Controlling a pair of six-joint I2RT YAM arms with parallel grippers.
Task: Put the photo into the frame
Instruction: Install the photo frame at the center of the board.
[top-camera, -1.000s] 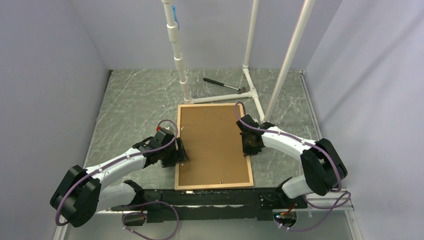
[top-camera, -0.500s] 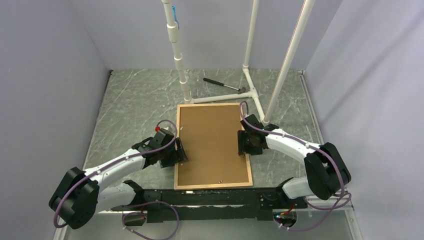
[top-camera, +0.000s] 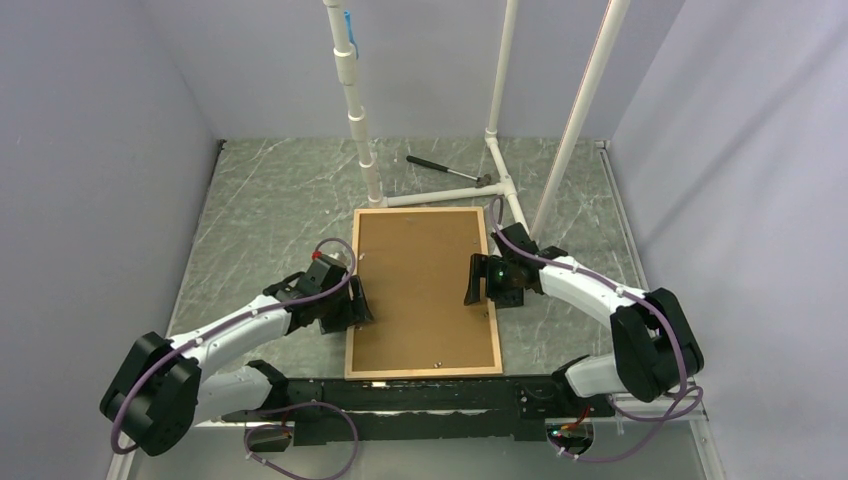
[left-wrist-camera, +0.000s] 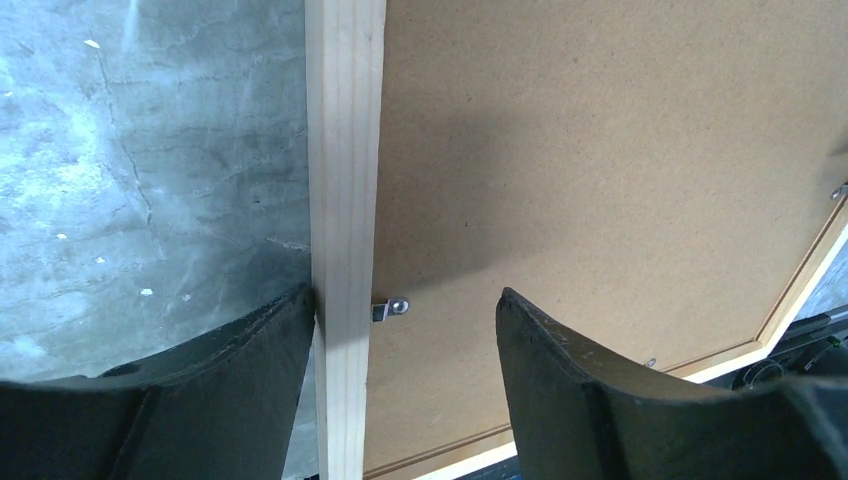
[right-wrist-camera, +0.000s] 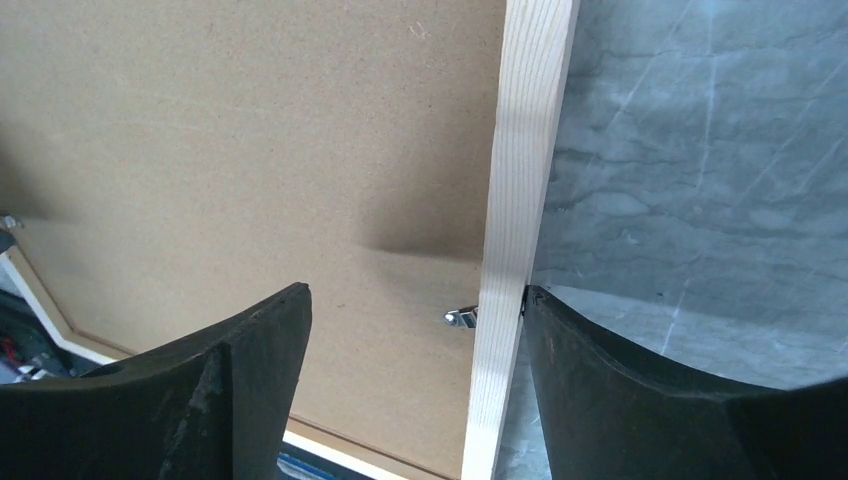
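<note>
1. While the large thin light-wood rectangular picture frame (top-camera: 424, 373) lies face down on the grey marbled table (top-camera: 270, 210), a plain brown backing board (top-camera: 425, 285) fills it.
2. The glossy photo is not in view; whether it sits beneath the board cannot be told.
3. The left gripper (left-wrist-camera: 405, 300) straddles the frame's left rail, jaws spread and grasping nothing, its outer finger touching the wood.
4. The right gripper (right-wrist-camera: 415, 295) straddles the right rail likewise, released.
5. A small metal clip (left-wrist-camera: 390, 308) sits beside each rail. The step seems to be securing the board, so each inner finger should nudge its clip gently, without shoving the frame sideways.
</note>
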